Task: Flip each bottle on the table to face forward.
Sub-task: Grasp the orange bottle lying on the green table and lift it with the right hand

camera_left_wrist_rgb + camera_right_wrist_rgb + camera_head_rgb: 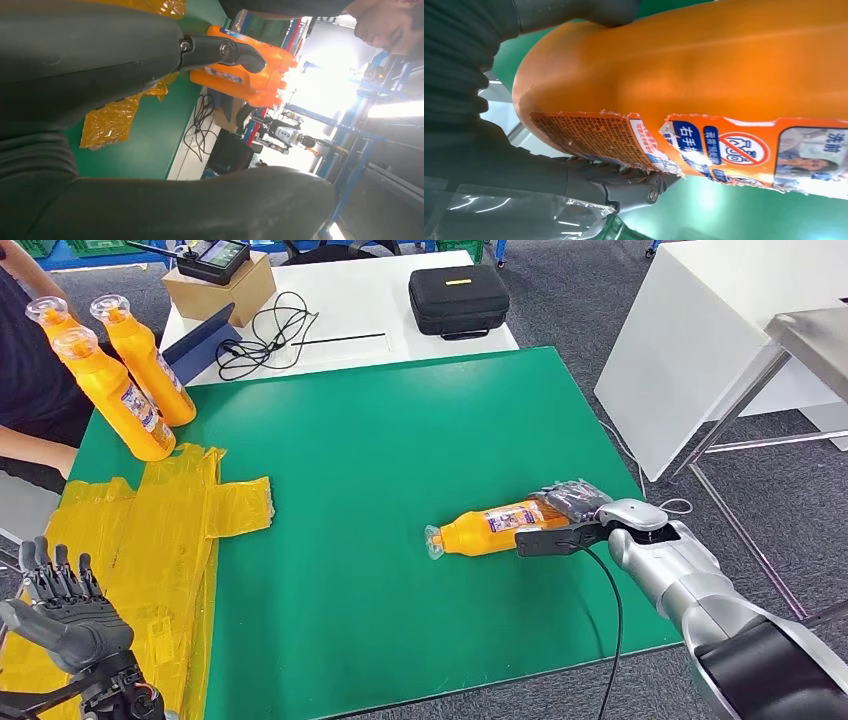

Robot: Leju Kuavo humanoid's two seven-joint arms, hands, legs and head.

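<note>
The surface (400,440) was covered in plain green, with crinkled yellow film (160,530) at one side. The bottle (490,527) was coloured orange, its torn label (724,150) printed in blue, white and red. The right hand (570,525) was finished in dark grey, its arm in silver.

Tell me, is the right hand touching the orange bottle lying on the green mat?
Touching. The right wrist view shows the right hand wrapped around the orange bottle, thumb on one side and fingers on the other, pressed against its base.
</note>
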